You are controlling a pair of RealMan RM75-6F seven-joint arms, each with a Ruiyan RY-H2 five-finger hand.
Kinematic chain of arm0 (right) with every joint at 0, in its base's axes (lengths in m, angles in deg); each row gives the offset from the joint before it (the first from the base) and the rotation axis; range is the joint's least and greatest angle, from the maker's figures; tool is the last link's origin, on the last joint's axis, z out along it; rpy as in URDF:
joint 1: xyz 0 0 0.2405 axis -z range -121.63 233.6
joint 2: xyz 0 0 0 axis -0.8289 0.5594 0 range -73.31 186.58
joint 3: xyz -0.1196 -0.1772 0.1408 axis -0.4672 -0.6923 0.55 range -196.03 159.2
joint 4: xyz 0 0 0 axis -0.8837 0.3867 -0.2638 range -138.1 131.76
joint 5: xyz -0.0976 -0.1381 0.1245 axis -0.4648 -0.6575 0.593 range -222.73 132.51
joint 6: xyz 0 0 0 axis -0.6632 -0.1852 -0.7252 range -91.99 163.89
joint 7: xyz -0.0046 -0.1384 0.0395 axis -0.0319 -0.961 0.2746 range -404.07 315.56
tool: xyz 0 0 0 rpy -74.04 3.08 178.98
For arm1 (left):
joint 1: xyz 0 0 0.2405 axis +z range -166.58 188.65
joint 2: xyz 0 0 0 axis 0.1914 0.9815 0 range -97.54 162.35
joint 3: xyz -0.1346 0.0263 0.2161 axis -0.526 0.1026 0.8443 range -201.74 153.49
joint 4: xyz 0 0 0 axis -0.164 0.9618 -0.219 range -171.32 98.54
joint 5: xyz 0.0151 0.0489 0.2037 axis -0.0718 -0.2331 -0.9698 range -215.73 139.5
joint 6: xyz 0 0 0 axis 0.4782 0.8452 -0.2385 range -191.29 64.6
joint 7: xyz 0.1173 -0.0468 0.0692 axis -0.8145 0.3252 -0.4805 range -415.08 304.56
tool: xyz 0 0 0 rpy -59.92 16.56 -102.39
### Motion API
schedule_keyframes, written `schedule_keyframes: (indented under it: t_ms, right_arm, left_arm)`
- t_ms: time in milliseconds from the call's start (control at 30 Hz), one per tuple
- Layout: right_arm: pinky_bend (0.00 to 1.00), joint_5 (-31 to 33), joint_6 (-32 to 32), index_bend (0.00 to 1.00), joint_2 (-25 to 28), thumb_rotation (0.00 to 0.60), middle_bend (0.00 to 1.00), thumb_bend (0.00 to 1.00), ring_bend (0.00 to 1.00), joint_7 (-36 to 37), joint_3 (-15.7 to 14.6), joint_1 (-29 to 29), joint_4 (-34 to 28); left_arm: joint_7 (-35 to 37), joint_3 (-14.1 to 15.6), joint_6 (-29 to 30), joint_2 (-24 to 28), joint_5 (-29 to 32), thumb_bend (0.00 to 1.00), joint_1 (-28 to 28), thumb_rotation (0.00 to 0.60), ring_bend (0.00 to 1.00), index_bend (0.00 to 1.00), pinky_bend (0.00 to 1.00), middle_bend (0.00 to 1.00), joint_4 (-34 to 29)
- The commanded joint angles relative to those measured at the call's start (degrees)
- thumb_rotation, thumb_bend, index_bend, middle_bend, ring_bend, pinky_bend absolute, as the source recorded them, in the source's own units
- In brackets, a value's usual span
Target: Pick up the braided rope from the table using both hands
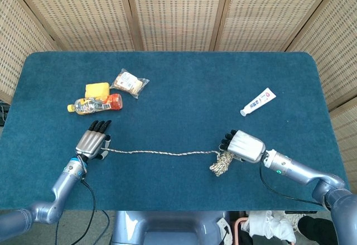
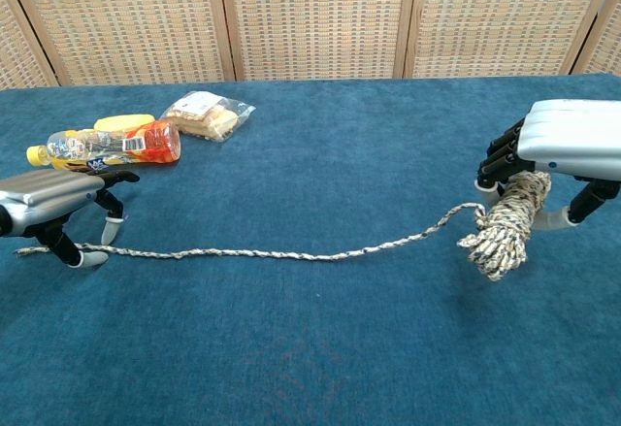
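The braided rope [image 1: 162, 153] lies stretched across the blue table [image 1: 184, 94] between my two hands. Its right end is wound into a thick bundle [image 2: 505, 227], which my right hand [image 2: 568, 140] grips from above, fingers curled around its top. In the head view that right hand [image 1: 245, 146] sits at the front right of the table. My left hand [image 2: 49, 198] stands palm down over the rope's left end, fingertips on the cloth on either side of the strand, which runs on beneath it. In the head view this left hand [image 1: 92, 143] covers that end.
A plastic bottle [image 1: 96, 105], a yellow block [image 1: 97, 90] and a clear snack packet [image 1: 129, 82] lie just beyond my left hand. A white tube [image 1: 259, 101] lies at the right, beyond my right hand. Wicker screens stand behind the table.
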Motion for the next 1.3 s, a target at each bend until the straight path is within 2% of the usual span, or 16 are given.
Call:
schedule_keyframes:
  t_ms: [33,400,567,767,967,1167,1300]
  right_arm:
    - [0.55,-0.1,0.0,0.62,0.1,0.6,0.59,0.7,0.45,-0.3,-0.1,-0.1,-0.1]
    - [0.55,-0.2,-0.4,0.62,0.7,0.6,0.59,0.71,0.45,-1.3,-0.1,-0.3,-1.6]
    - [0.55,-0.2,-0.5,0.62,1.0,0.6,0.59,0.72,0.45,-1.7,0.0,-0.4,-2.3]
    - [0.55,1.4,-0.1,0.62,2.4,0.6,0.6,0.72,0.45,-1.9,1.7,-0.8,-5.6]
    - [0.55,7.0,-2.5,0.62,6.1,0.6,0.6,0.73,0.46,-1.7,7.0,-2.2,-16.9]
    - [0.56,18.3,-11.5,0.62,11.9,0.6,0.63,0.78,0.49,-1.0,14.9,-5.0,-36.8]
    - [0.58,23.5,-15.5,0.63,13.8,0.6,0.66,0.8,0.51,-3.1,18.7,-6.4,-43.5]
  left_arm:
    - [0.0,0.1,0.0,0.4,0.1,0.47,-0.1,0.6,0.0,0.59,0.0,0.0,-0.5]
    - [-0.6,0.4,-0.1,0.4,1.2,0.5,-0.7,0.6,0.0,0.6,0.0,0.0,-0.4]
    - [0.2,0.4,0.7,0.9,0.8,0.5,-0.6,0.6,0.0,0.66,0.0,0.0,-0.7]
    - [1.8,-0.7,5.3,4.7,-2.6,0.52,-0.3,0.6,0.0,0.69,0.0,0.0,-2.5]
    - [4.7,0.0,9.8,9.4,-8.2,0.54,0.5,0.6,0.0,0.72,0.0,0.0,-1.8]
    - [10.0,1.7,13.2,11.6,-13.7,0.54,1.3,0.6,0.0,0.74,0.0,0.0,2.4]
    - [12.3,2.2,14.2,11.5,-15.4,0.54,1.3,0.6,0.0,0.74,0.0,0.0,4.8]
